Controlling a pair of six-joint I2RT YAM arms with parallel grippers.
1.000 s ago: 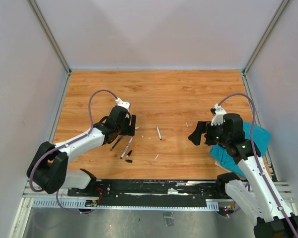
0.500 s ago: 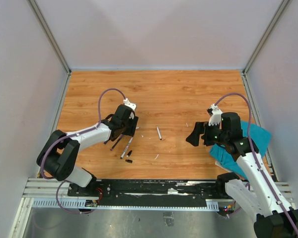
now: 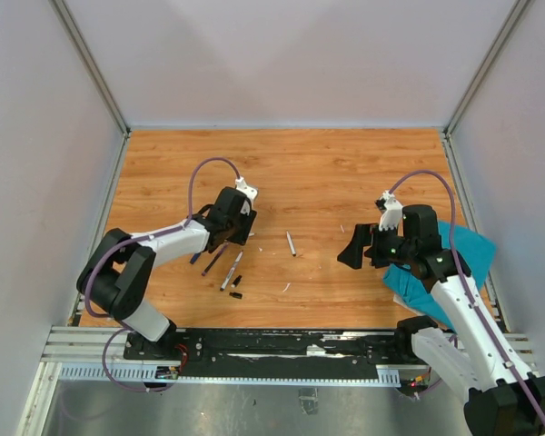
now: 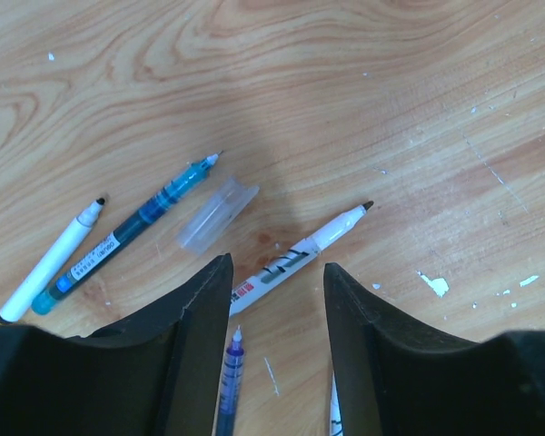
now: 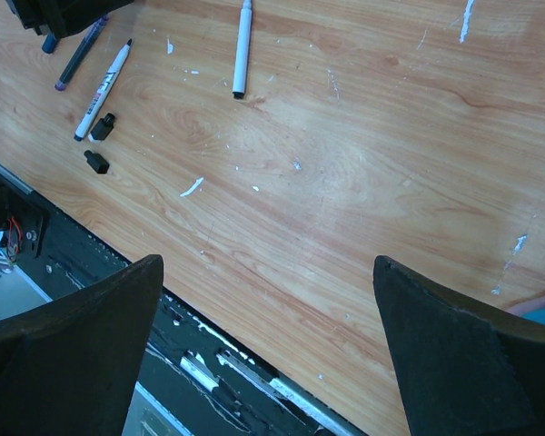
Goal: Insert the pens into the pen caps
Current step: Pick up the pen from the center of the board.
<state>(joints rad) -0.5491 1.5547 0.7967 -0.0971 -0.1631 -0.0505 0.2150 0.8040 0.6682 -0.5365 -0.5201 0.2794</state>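
Near the left side of the table (image 3: pixel 345 173), the left claw (image 4: pixel 274 272) is hanging low over a cluster of uncapped pens, its jaws standing partly apart and gripping nothing. A white pen with black print (image 4: pixel 295 257) is lying on the wood, slanting into the gap between the two fingers. Just beside it a clear cap (image 4: pixel 218 213) is resting, with a teal pen (image 4: pixel 132 232) and a plain white pen (image 4: pixel 50 263) lying side by side beyond it. A violet pen (image 4: pixel 229 381) is showing under the claw. Closer to the front edge, one black cap (image 5: pixel 103 125) and a second black cap (image 5: pixel 95 162) are sitting slightly apart. A pale pen (image 5: pixel 242 45) is lying alone mid-table. The right claw (image 5: pixel 268 291) is hovering released and empty, near a teal cloth (image 3: pixel 459 259).
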